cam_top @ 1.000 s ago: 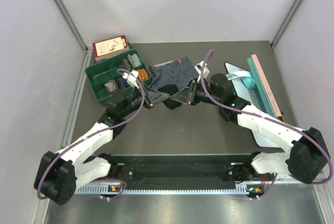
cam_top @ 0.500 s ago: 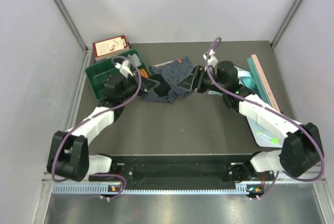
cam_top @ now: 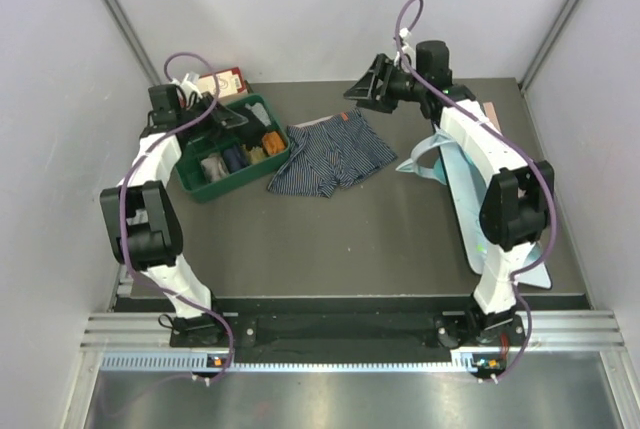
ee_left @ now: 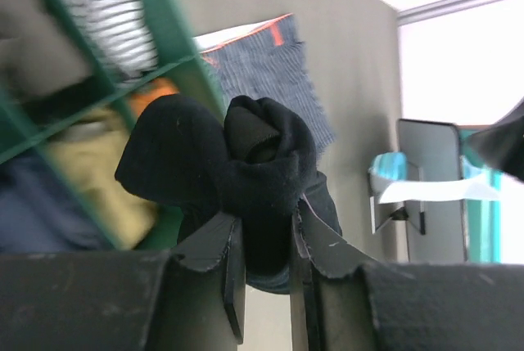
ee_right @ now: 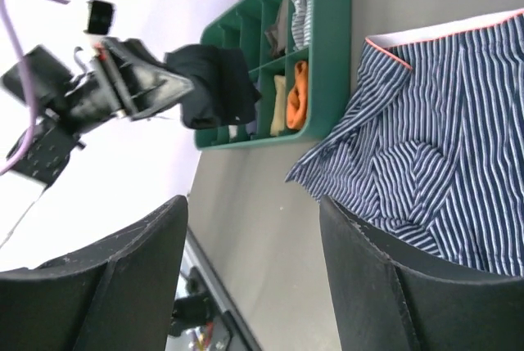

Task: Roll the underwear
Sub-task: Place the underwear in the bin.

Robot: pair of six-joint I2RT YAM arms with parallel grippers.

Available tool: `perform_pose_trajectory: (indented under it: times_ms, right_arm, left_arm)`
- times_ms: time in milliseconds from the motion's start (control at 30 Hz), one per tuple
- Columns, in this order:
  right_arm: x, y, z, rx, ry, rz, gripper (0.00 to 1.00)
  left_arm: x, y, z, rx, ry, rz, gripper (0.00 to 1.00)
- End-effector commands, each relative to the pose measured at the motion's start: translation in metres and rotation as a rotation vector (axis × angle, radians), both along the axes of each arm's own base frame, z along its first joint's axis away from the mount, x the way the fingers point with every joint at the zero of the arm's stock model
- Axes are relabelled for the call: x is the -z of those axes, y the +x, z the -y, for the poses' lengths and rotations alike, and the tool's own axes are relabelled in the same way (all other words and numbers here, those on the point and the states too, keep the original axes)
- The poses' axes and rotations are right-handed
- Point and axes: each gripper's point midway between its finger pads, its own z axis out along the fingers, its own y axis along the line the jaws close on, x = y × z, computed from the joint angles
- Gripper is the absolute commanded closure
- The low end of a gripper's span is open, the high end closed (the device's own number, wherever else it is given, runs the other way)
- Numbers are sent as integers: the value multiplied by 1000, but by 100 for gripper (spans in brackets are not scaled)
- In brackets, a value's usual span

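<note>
My left gripper (cam_top: 232, 121) hangs over the green compartment bin (cam_top: 238, 189) at the back left. It is shut on the black underwear (ee_left: 260, 150), a loose bundle pinched between its fingertips (ee_left: 228, 245) above the bin's dividers (ee_left: 168, 20). The striped blue underwear (cam_top: 332, 155) with an orange waistband lies spread flat on the table just right of the bin, also seen in the right wrist view (ee_right: 442, 138). My right gripper (cam_top: 366, 85) is raised at the back centre, open and with nothing in it, looking down on the striped pair and the bin (ee_right: 337, 48).
The bin's compartments hold several rolled cloths, orange and yellow among them. A red and white box (cam_top: 224, 81) lies behind the bin. A white board with a light blue holder (cam_top: 432, 155) stands at the right. Grey walls close in the sides and back.
My right gripper let go of the black bundle, opened wide and rose to the back. My left arm carried the bundle from the table's middle to over the bin.
</note>
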Motion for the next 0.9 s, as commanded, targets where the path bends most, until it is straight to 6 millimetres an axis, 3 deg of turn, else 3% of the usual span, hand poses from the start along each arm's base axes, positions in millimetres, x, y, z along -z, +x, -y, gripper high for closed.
perform_pose_trajectory:
  times_ms: [0, 67, 100, 267, 567, 867]
  right_arm:
    - [-41, -2, -7, -76, 24, -28, 36]
    - [-29, 2, -10, -87, 18, -100, 37]
    - [-42, 3, -12, -98, 32, -88, 38]
    - [-39, 4, -17, -125, 52, -142, 39]
    - [-8, -6, -10, -159, -41, -155, 39]
    - [-3, -6, -11, -179, -39, -143, 39]
  left_arm:
    - [22, -27, -15, 100, 7, -148, 100]
    - [26, -31, -23, 99, 6, -168, 100]
    - [30, -36, -25, 92, 1, -198, 100]
    - [45, -53, -52, 23, 10, -264, 100]
    - [74, -81, -96, -58, 89, -330, 100]
    - [83, -73, -130, -101, 233, -314, 100]
